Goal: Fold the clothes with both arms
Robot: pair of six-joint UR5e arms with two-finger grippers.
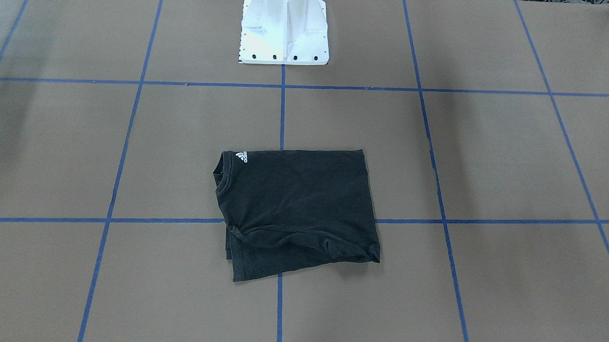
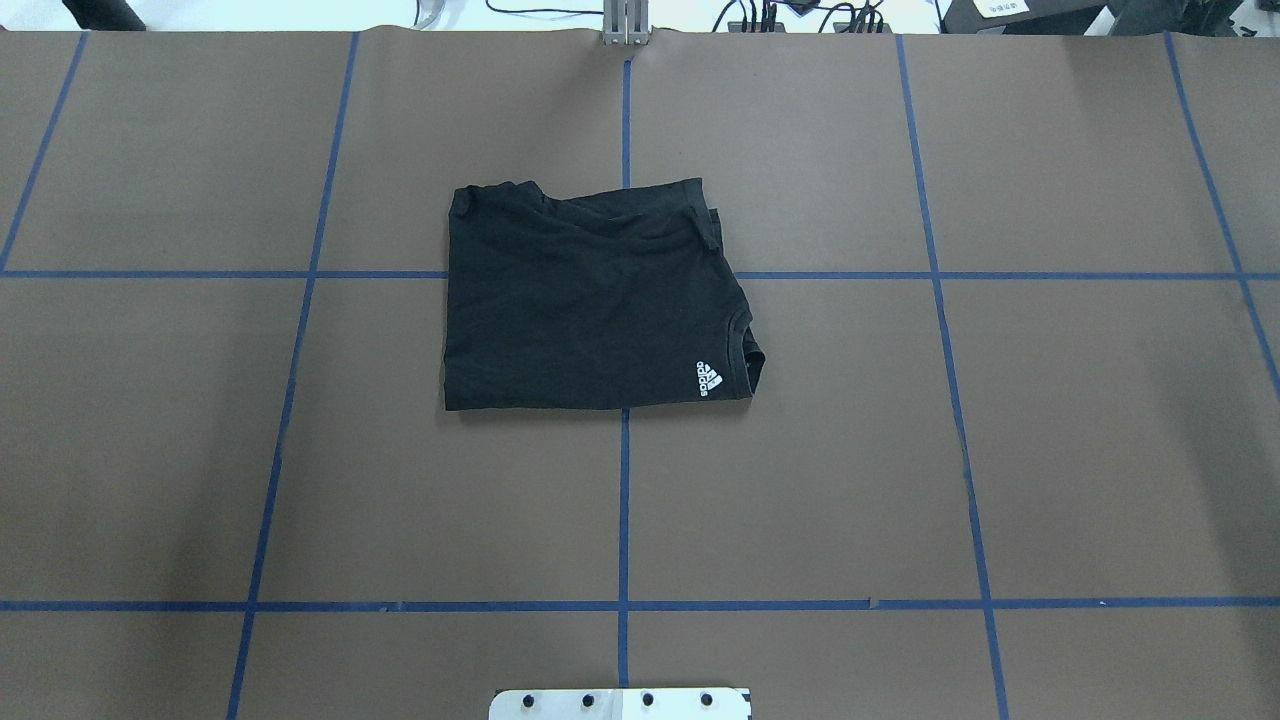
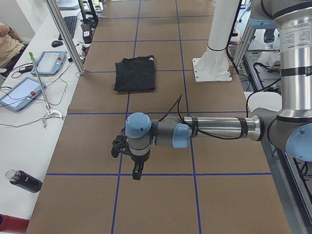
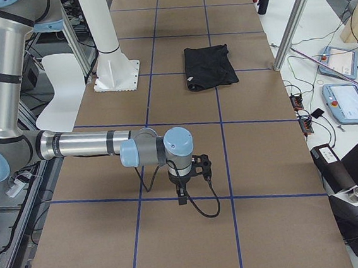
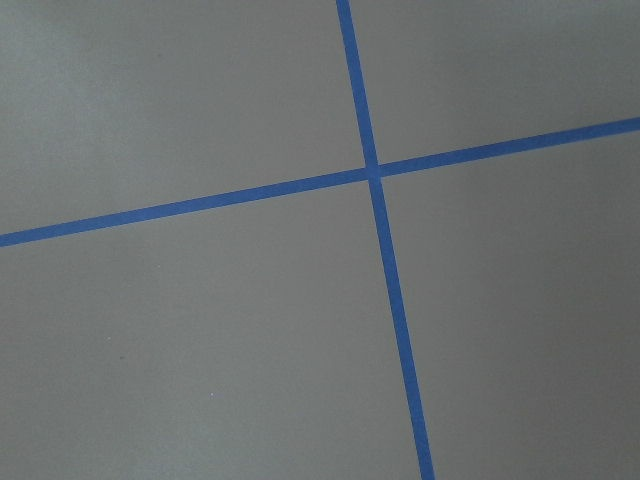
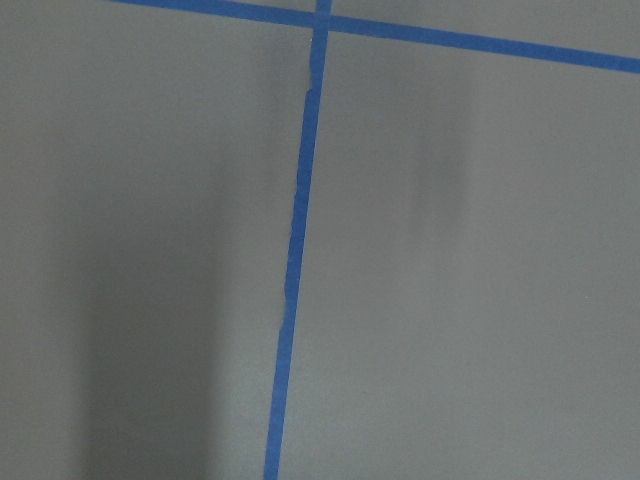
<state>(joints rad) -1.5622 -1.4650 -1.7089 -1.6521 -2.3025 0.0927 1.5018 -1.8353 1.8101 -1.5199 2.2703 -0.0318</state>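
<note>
The black T-shirt (image 1: 298,201) lies folded into a rough rectangle in the middle of the brown table. Its white Adidas logo (image 2: 708,378) faces up by the collar, and the colour graphic is hidden. It also shows in the overhead view (image 2: 590,300) and in both side views (image 3: 135,74) (image 4: 209,66). My left gripper (image 3: 136,175) hangs over bare table far from the shirt, pointing down. My right gripper (image 4: 181,201) does the same at the other end. Both show only in side views, so I cannot tell whether they are open or shut. Both wrist views show only table and tape.
The white pedestal base (image 1: 284,28) stands at the robot's side of the table. Blue tape lines (image 2: 624,500) form a grid on the brown surface. Tablets (image 3: 20,93), a dark bottle (image 3: 25,181) and aluminium posts (image 3: 64,33) line the operators' bench.
</note>
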